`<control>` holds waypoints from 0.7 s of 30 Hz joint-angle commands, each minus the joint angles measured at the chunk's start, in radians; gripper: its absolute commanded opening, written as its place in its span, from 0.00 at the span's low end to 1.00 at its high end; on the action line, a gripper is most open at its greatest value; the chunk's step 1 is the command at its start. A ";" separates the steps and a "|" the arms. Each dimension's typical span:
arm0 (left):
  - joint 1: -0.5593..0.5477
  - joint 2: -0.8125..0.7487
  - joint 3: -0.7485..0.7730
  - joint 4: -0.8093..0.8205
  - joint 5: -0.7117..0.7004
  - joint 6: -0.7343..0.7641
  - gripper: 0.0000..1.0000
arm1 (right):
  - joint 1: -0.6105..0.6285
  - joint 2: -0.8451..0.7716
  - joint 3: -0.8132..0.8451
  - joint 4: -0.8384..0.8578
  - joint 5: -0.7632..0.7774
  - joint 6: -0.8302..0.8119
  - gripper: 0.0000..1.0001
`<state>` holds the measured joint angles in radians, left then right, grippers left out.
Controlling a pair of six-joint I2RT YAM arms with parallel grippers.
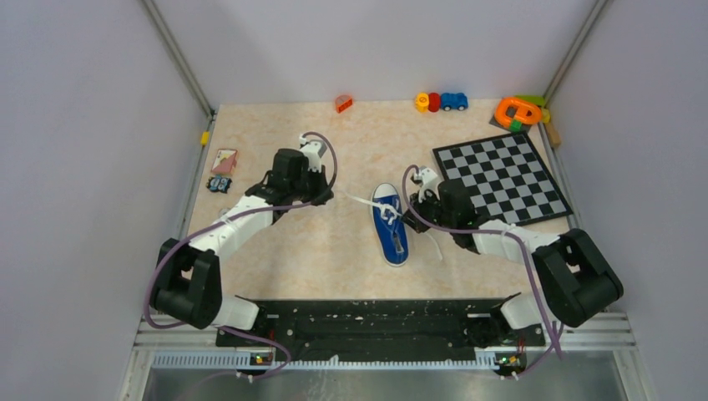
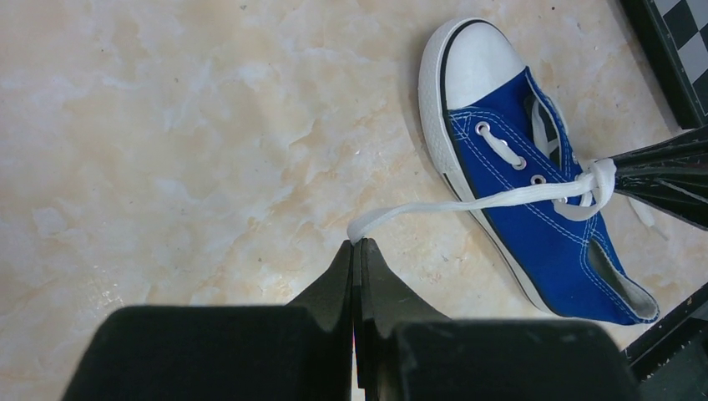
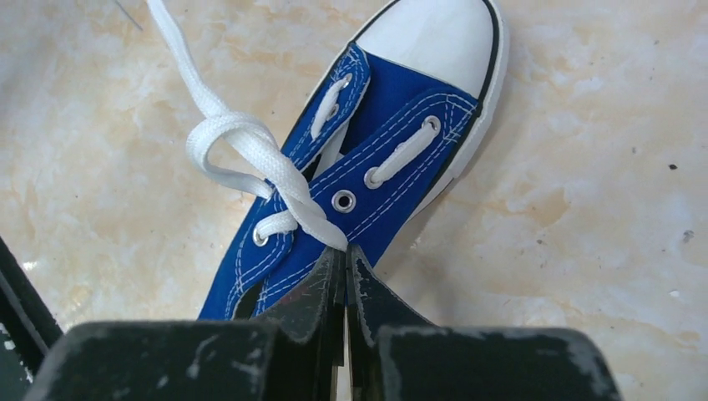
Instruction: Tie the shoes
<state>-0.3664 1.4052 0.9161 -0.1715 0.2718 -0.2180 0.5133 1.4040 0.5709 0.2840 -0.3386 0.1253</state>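
Observation:
The blue sneaker lies flat mid-table, its white toe cap pointing away from the arms. My left gripper is to the shoe's left, shut on the end of one white lace, which runs taut from the eyelets to its tips. My right gripper is at the shoe's right side, shut on the other lace end just above the eyelets. The two laces cross in a loose wrap over the tongue. The shoe also shows in the left wrist view and the right wrist view.
A chessboard lies just right of the right gripper. Along the far edge are an orange block, a small toy car with coloured pieces and orange ring toys. A card and a small item lie at the left.

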 commanded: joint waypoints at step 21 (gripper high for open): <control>0.106 -0.282 -0.383 0.076 -0.061 -0.162 0.00 | -0.110 -0.281 -0.094 -0.262 0.468 0.281 0.00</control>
<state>-0.2668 1.1545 0.5831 -0.1333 0.2199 -0.3374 0.4290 1.1095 0.4831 0.0414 0.0872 0.3447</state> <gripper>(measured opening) 0.007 0.008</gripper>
